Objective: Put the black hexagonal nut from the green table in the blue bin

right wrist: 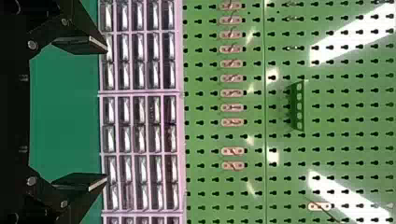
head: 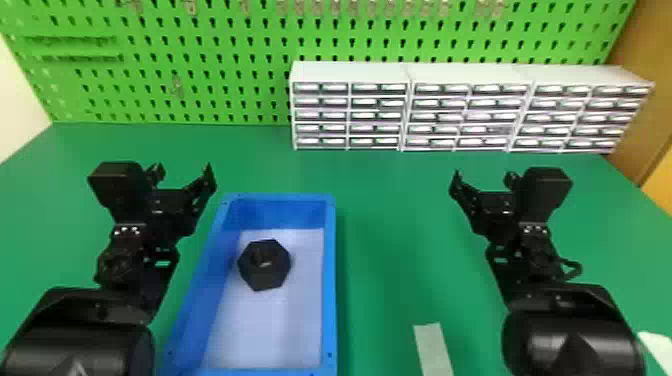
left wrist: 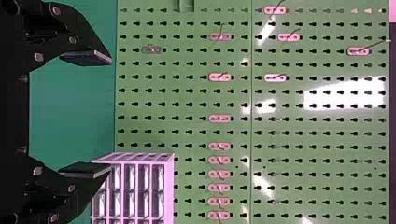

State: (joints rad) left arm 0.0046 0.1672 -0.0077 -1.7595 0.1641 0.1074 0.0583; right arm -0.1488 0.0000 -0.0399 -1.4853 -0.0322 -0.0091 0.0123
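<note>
Nut [head: 264,265], black, hexagonal and dull-surfaced, lies on the pale, smooth floor of the rectangular blue bin [head: 330,280], nearer its far end. Left gripper [head: 184,172] is beside the bin's far left corner, its flat black fingers spread apart; right gripper [head: 483,176], well off to the bin's right, also has its fingers apart. Behind the smooth green table [head: 395,240] stands a green pegboard [head: 210,70] pierced with rows of keyhole shapes, with boxy white drawer units [head: 350,72] before it.

Green table [head: 390,200] — blue bin [head: 330,280], drawer units [head: 350,72], pale strips [head: 432,345]
</note>
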